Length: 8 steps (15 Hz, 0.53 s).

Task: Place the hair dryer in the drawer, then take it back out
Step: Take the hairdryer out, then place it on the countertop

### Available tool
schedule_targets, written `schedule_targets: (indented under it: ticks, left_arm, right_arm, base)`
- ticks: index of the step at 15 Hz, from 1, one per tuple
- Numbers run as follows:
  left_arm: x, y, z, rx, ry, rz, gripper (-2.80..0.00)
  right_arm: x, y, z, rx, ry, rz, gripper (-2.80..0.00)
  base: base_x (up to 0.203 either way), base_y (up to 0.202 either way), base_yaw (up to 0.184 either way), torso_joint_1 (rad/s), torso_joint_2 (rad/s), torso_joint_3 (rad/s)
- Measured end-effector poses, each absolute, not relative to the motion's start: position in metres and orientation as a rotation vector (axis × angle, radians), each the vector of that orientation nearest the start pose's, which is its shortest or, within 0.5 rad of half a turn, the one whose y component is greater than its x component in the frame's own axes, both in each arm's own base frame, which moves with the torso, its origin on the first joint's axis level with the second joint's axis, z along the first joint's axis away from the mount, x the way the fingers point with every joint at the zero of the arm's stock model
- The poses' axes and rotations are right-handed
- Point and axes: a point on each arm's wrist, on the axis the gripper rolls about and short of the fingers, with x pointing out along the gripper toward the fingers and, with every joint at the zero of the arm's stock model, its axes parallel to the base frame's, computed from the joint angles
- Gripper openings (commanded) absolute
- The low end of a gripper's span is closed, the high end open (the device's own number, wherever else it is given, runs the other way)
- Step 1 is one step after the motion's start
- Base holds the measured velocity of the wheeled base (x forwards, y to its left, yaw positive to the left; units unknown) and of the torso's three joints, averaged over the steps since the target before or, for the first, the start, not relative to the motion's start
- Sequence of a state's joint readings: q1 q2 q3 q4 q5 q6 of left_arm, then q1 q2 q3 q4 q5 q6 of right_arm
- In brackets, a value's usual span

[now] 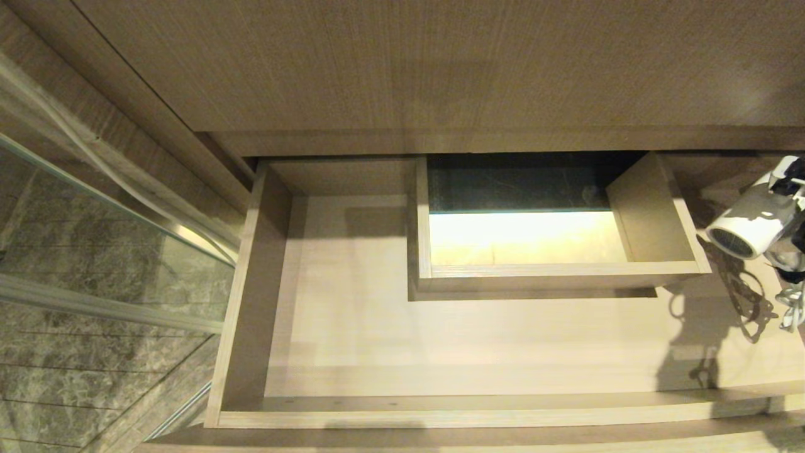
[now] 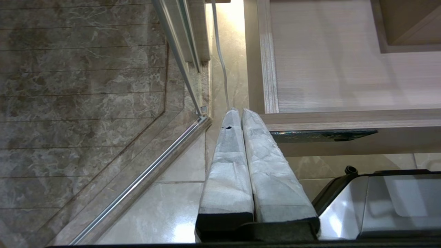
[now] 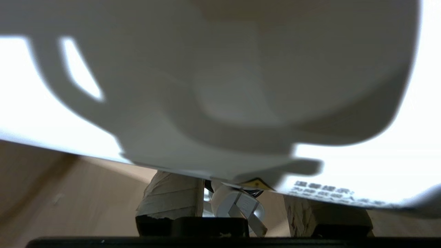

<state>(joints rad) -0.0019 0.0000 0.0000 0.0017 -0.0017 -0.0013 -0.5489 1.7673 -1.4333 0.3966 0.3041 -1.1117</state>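
The drawer (image 1: 352,302) stands pulled wide open, its pale floor bare from the left wall across to the boxed rectangular cutout (image 1: 528,239) set toward its back. That leaves a broad free stretch of floor to the left of the right claw (image 1: 793,207) and in front of the cutout's walls. The claw sits at the far right edge of the head view, over the drawer's right end, just beside the cutout's right wall.

The hair dryer (image 1: 751,220) is in that claw, raised off the drawer floor. Its fat barrel lies roughly level, long axis running left to right, and the round grey grille end (image 1: 731,242) points left and slightly forward, toward the cutout. The pale grey cord (image 1: 791,305) hangs in loops below the claw.

In the right wrist view the taped fingers (image 3: 172,196) are part-closed, clamped on the dryer's white body (image 3: 220,86), which fills most of that view.

The left claw (image 2: 241,113) is parked low beside the drawer's front left corner, its fingers (image 2: 225,172) pressed together and empty, above the tiled floor (image 2: 165,206).
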Motion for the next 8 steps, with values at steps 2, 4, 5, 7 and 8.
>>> schedule_targets:
  ticks: [2, 4, 5, 7, 8]
  left_arm:
    - [-0.023, 0.0, 0.075, -0.001, 0.002, -0.003, -2.8]
    - [-0.023, 0.0, 0.075, -0.002, 0.002, -0.003, -2.8]
    - [-0.023, 0.0, 0.075, -0.001, 0.002, -0.004, -2.8]
    - [-0.023, 0.0, 0.075, -0.001, 0.002, -0.003, -2.8]
    - [-0.023, 0.0, 0.075, -0.001, 0.002, -0.004, -2.8]
  right_arm:
    - [0.254, -0.152, 0.258, -0.764, 0.702, 0.141, -2.8]
    - [0.229, -0.143, 0.273, -0.768, 0.695, 0.112, -2.8]
    - [0.216, -0.138, 0.281, -0.768, 0.696, 0.099, -2.8]
    - [0.185, -0.123, 0.296, -0.771, 0.696, 0.075, -2.8]
    - [0.17, -0.114, 0.304, -0.773, 0.687, 0.063, -2.8]
  base:
    - [0.0, 0.0, 0.0, 0.0, 0.0, 0.0]
    - [0.0, 0.0, 0.0, 0.0, 0.0, 0.0]
    - [0.0, 0.0, 0.0, 0.0, 0.0, 0.0]
    - [0.0, 0.0, 0.0, 0.0, 0.0, 0.0]
    - [0.0, 0.0, 0.0, 0.0, 0.0, 0.0]
